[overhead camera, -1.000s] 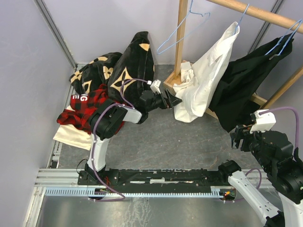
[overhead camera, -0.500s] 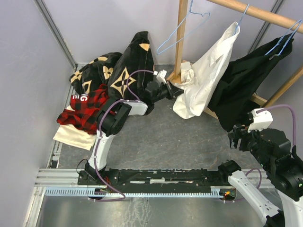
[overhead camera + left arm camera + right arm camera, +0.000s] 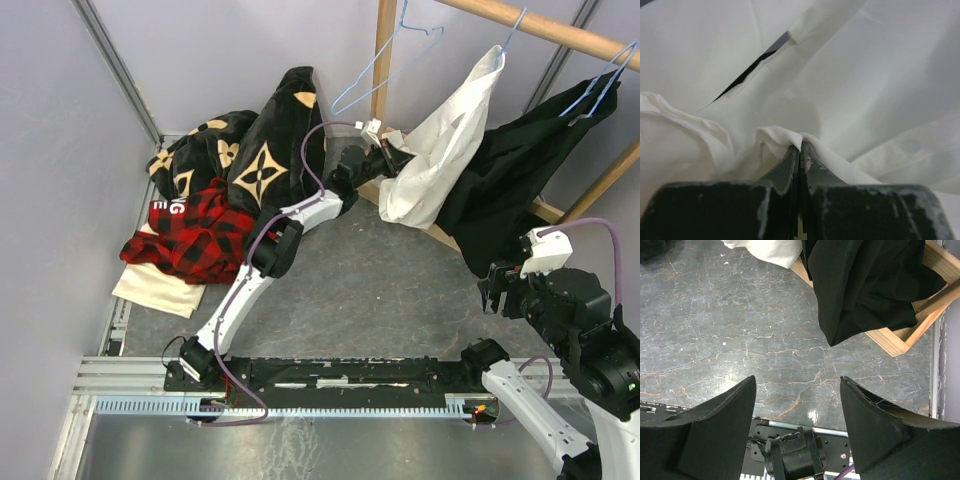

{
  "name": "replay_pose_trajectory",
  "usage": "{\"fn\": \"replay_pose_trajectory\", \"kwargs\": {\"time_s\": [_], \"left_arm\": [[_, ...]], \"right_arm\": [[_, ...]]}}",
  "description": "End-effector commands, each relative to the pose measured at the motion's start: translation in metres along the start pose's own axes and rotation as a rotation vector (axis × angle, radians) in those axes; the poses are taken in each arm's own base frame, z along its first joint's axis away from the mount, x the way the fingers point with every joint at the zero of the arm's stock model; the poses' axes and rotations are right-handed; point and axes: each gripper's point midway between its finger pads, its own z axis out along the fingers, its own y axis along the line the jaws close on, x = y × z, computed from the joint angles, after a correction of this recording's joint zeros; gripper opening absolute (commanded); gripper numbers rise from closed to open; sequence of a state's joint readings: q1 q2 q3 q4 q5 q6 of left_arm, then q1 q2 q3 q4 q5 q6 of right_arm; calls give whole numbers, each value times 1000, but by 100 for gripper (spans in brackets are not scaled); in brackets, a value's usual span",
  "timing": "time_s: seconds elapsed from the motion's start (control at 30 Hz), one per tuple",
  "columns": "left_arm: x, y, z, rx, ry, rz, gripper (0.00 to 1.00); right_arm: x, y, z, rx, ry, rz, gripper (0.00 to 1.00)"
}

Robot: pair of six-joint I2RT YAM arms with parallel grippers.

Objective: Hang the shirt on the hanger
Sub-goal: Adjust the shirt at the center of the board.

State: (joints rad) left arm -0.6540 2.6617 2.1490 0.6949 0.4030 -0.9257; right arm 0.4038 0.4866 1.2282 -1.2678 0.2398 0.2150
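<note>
Top external: grey marbled counter, lilac walls.
L pincer clamps shirt; R pincer gapes over counter.

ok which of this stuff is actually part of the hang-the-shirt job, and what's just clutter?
Job: white shirt; blue hanger at its top; left gripper, pinching the shirt.

Lying about: empty blue hanger; hung black garment; black flower-print garment; red plaid shirt; right gripper, open, holding nothing.
</note>
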Motion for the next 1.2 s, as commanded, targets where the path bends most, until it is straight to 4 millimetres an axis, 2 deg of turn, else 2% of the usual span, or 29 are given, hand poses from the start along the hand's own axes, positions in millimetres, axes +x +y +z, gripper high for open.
{"fn": "replay_pose_trajectory", "kwargs": {"time_s": [0.0, 0.1, 0.2, 0.27, 0.47, 0.5, 0.6, 0.73, 0.77, 0.9, 0.97, 1.03, 1.17], "left_arm": [[22, 20, 20, -38, 48, -64, 4], [25, 28, 18, -52, 55, -63, 20], [23, 22, 10, -58, 64, -37, 29], [18, 13, 4, -54, 57, -7, 40], [-17, -17, 0, -33, 5, 49, 77], [-24, -23, -2, -20, -7, 47, 80], [-34, -31, -9, -3, -24, 59, 85], [-42, -42, -29, 35, -58, 39, 91], [-42, -43, -35, 41, -63, 34, 94], [-41, -43, -63, 33, -84, 35, 97], [-49, -54, -76, 31, -99, 54, 98], [-43, -46, -94, -6, -96, 58, 98], [-51, -45, -124, -38, -127, 66, 99]], "right_arm": [[-16, 6, 0, -23, -46, 25, 76], [-16, 6, -1, -25, -51, 28, 76], [-16, 6, -1, -24, -53, 30, 76], [-16, 6, -1, -26, -51, 29, 75], [-17, 7, 1, -28, -46, 28, 76], [-17, 7, 1, -28, -47, 29, 76], [-16, 7, 0, -28, -48, 34, 76], [-16, 7, 0, -24, -42, 34, 76], [-16, 6, 0, -23, -42, 35, 76], [-16, 5, 0, -16, -43, 36, 76], [-16, 6, 1, -17, -39, 34, 76], [-16, 6, 2, -15, -35, 33, 76], [-17, 4, 1, -6, -41, 32, 76]]}}
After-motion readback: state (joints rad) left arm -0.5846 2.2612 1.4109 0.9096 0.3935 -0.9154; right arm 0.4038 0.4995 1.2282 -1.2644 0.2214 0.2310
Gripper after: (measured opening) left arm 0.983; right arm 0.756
